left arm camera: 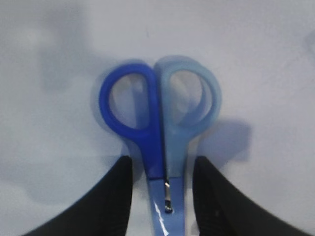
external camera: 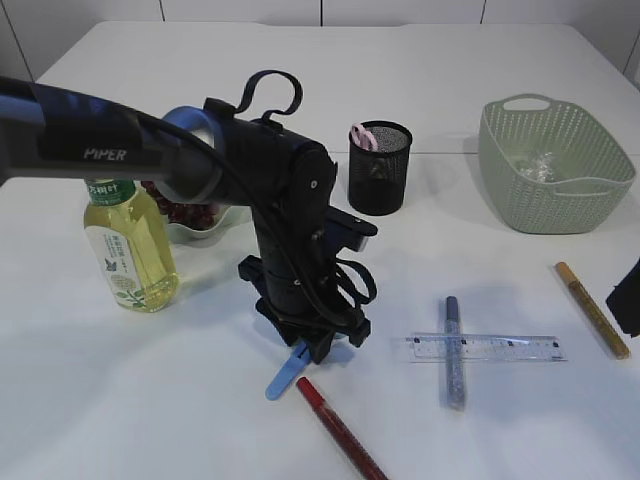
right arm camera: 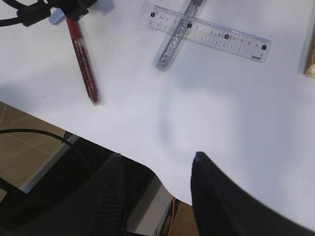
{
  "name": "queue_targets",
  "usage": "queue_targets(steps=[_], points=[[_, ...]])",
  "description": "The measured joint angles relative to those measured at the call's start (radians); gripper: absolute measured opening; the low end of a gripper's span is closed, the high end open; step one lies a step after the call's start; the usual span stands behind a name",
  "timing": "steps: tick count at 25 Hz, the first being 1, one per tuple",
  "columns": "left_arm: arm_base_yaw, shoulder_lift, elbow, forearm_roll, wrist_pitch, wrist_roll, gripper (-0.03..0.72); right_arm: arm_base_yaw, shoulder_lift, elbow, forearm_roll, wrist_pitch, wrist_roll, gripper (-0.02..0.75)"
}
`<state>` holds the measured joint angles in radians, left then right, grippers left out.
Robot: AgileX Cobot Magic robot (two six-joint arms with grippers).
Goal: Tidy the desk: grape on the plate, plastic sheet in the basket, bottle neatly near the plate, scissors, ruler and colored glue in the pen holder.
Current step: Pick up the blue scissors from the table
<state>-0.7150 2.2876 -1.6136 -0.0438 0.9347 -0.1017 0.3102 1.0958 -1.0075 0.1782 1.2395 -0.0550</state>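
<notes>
Left wrist view: scissors (left arm camera: 160, 128) flat on the desk (left arm camera: 256, 59), closed, handle loops pointing away from the camera, pivot and blade root lying between the two jaws. Jaws apart, straddling the shank just below the loops, one on each side, not visibly pressing yet; likely lined up this way to pinch the narrow neck, not the wide loops. Seen from outside, left gripper (external camera: 312, 345) low over the scissors (external camera: 283, 375), well in front of the pen holder (external camera: 380, 168), with a red glue pen (external camera: 340, 430) just beside the blue blade end. Ruler (external camera: 487, 347) and glitter glue (external camera: 454, 350) crossed, farther right of the scissors. Right gripper (right arm camera: 155, 169) idle over the desk edge, jaws apart, holding nothing.
</notes>
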Motion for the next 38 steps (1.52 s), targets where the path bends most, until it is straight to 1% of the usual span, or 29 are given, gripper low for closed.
queue_targets(steps=[9,18,20,23,29,38], points=[[-0.024,0.000,0.002,0.015,0.003,-0.014,0.314,0.000,0.000,0.000,0.000,0.000,0.000,0.364],[-0.024,0.000,0.002,0.015,0.003,-0.020,0.313,0.000,0.000,0.000,-0.005,0.000,0.000,0.364],[-0.024,0.000,0.002,0.017,0.003,-0.022,0.297,0.000,0.000,0.000,-0.006,0.000,0.000,0.364],[-0.024,0.000,0.002,0.019,0.003,-0.024,0.248,0.000,0.000,0.000,-0.006,0.000,0.000,0.364],[-0.024,0.000,0.002,0.019,0.004,-0.028,0.182,0.000,0.000,0.000,-0.006,0.000,0.000,0.364],[-0.024,0.000,0.002,0.019,0.006,-0.030,0.169,0.000,0.000,0.000,-0.006,0.000,0.000,0.364]])
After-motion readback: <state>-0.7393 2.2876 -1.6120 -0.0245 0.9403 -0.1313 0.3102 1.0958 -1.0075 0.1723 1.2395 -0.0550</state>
